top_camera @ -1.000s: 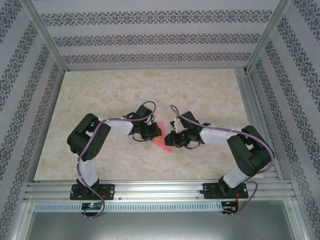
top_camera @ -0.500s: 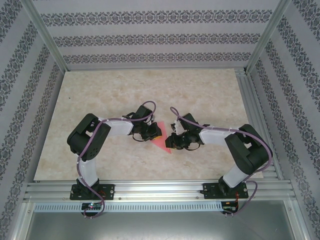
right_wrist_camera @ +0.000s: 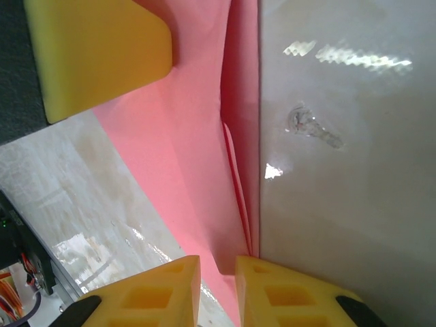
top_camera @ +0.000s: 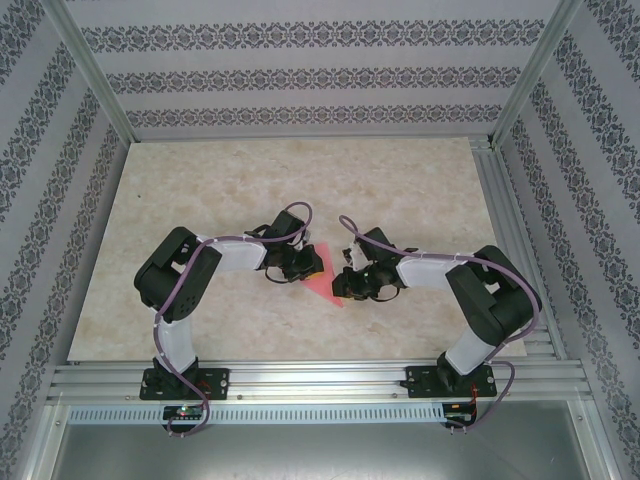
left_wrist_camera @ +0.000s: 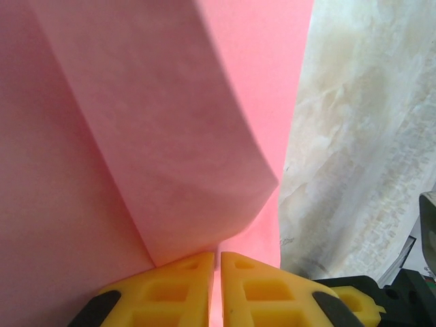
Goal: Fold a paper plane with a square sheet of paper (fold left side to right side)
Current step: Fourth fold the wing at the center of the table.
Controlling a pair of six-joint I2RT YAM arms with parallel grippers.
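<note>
The pale marble-patterned bench (top_camera: 200, 200) carries everything. The black-and-white left arm (top_camera: 190, 270) and right arm (top_camera: 490, 300) bend inward from its near edge and meet near the middle. Between them lies the thin pinkish-red sheet of paper (top_camera: 325, 290), a pointed wedge from above. Its long axis runs far to near, and the tip seems to point toward the arms' bases.

The left claw (left_wrist_camera: 216, 289) sits on the sheet's left side. Its yellow fingers are nearly together, pinching a flap that curls up off the layer beneath. The right claw (right_wrist_camera: 218, 289) sits on the right side, fingers narrow, but not closed on the folded edge.

By my reading, the left claw stays still as anchor while the right claw works the folded edge.
</note>
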